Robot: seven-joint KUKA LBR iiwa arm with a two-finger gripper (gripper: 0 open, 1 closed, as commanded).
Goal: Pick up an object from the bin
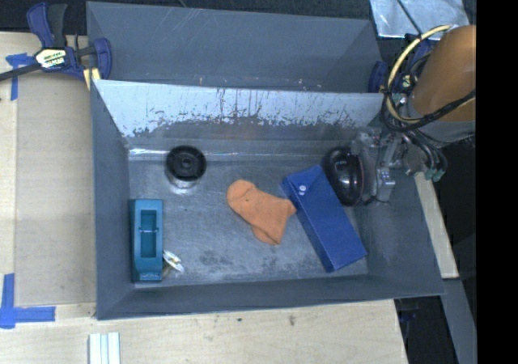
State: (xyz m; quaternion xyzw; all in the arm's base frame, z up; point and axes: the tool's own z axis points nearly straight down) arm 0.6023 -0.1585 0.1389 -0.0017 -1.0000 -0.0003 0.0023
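My gripper (382,170) is low at the right side of the bin, close to the right wall. A black rounded thing (345,176), glossy like a computer mouse, lies right against its left side; whether the gripper touches it I cannot tell. A flat blue box (325,219) lies slantwise just left of and below the black thing, one corner next to it. An orange soft lump (261,209) rests in the middle of the floor, touching the box's left edge.
At the back left stands a small jar with a black lid (185,167). A blue tape dispenser (147,239) lies along the left wall. The arm with its orange cover and cables comes in over the right rim.
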